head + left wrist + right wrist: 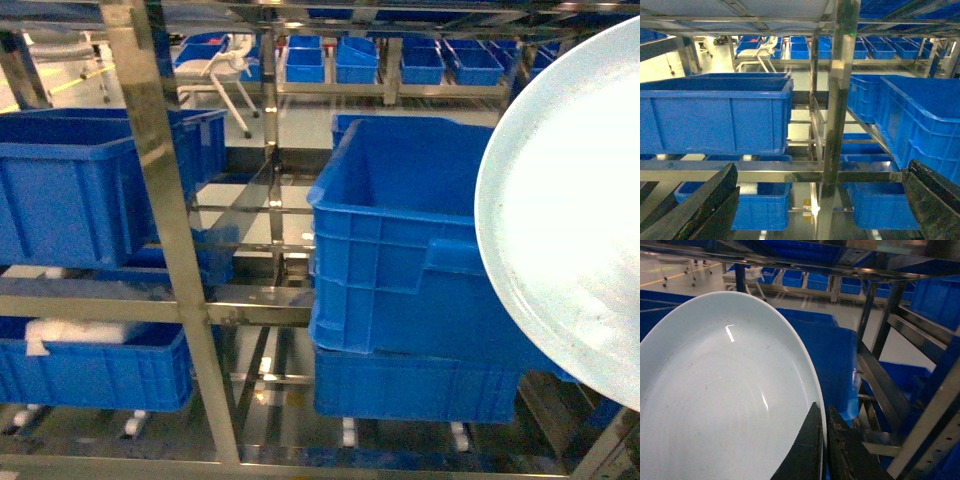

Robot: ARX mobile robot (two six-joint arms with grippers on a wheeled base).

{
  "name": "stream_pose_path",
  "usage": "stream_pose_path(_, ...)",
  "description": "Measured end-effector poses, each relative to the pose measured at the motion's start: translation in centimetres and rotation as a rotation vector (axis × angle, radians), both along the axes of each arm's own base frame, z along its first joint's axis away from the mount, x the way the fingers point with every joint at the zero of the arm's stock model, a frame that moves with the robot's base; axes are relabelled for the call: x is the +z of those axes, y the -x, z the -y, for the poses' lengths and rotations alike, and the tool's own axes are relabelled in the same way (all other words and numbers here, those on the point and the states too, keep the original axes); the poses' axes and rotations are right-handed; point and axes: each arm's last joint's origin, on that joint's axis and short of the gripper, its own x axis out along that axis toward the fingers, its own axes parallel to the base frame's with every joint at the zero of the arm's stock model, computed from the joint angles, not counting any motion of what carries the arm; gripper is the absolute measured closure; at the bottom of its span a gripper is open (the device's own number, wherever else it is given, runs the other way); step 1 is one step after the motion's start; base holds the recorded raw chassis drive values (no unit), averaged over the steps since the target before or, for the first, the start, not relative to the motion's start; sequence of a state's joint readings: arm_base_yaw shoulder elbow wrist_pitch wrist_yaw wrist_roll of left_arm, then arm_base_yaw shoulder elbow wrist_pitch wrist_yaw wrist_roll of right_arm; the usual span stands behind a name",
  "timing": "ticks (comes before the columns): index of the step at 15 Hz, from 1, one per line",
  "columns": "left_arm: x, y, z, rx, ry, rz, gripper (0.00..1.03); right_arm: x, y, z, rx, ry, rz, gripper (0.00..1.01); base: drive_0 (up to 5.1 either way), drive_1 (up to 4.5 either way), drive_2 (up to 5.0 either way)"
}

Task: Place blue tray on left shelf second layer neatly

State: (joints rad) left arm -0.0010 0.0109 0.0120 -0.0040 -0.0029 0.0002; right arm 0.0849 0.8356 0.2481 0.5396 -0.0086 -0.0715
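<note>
Blue tray [570, 230] sits high at the right edge of my head view, tipped up so I see its pale round face, in front of the shelf [165, 200] and not on any rail. Going left to right there, I see 1 big blue crate [80, 185] on a rail, a shiny post, then 2 stacked blue crates [400, 270] in the middle. In my left wrist view the left gripper [815, 200] has its 2 dark fingers [705, 205] spread wide apart with nothing between them, facing the post. In my right wrist view the right gripper [824, 445] has its fingers pressed together on the tray's rim [812, 370], pinching it at the lower right edge.
</note>
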Motion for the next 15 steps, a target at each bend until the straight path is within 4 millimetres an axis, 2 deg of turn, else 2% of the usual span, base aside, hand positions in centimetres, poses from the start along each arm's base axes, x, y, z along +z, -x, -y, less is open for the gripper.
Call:
stream_pose_path(6,0.0,0.0,0.02,-0.002,0.0,0.0,0.05,0.01,0.0,0.0,0.002,0.0,0.001,0.99,-1.5,-1.51,-1.5)
stream_pose_path(13,-0.01,0.0,0.02,-0.003,0.0,-0.001,0.05,0.01,0.0,-0.01,0.002,0.0,0.001,0.99,3.4,1.5,-4.9)
stream_pose_path(15,-0.03,0.0,0.02,-0.004,0.0,-0.003,0.05,-0.03,0.0,0.01,-0.002,0.0,-0.003,0.99,0.0,0.0,0.0)
